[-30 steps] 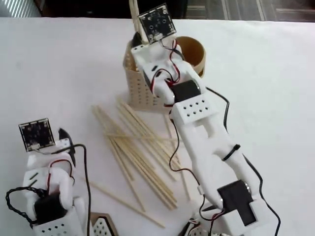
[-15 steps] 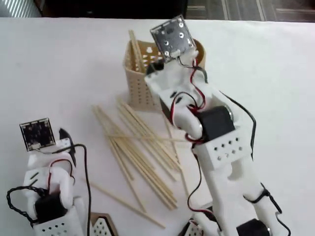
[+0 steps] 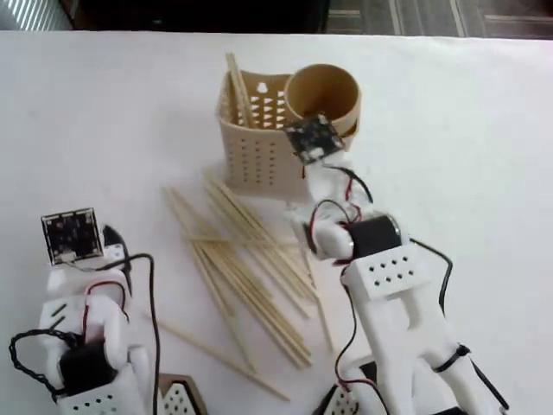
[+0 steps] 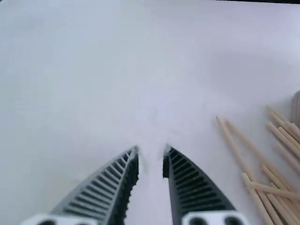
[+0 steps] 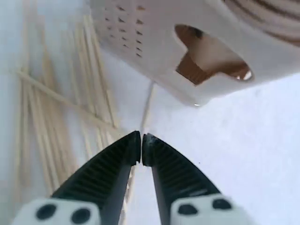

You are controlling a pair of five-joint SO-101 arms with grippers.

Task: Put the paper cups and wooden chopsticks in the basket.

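The right jaws are pressed together tip to tip with nothing between them, hanging low over the table (image 3: 86, 104) just in front of the basket (image 5: 154, 47), near its bottom corner. A single stick lies on the table straight ahead of their tips, running away toward the basket's foot. The main heap of loose chopsticks (image 3: 251, 268) spreads off to one side of them, toward the left arm. In the high view the heap fans out from just beside the basket's front wall. Its long axis slants diagonally down toward the near edge of the table, with one stray stick (image 3: 220, 359) lying apart and closer to that edge. The left jaws stand slightly apart and empty, low over bare table, with the ends of the heap (image 4: 262, 168) off to their side and out of easy reach. The right arm is plainly the nearer one. I judge that its jaws must open and turn across the sticks' length rather than along it before they can close on any. The basket (image 3: 255, 147) stands upright beyond the heap, a few chopsticks already leaning up out of its far corner (image 3: 238, 86). A paper cup (image 3: 321, 95) sits in the end nearest the right arm.
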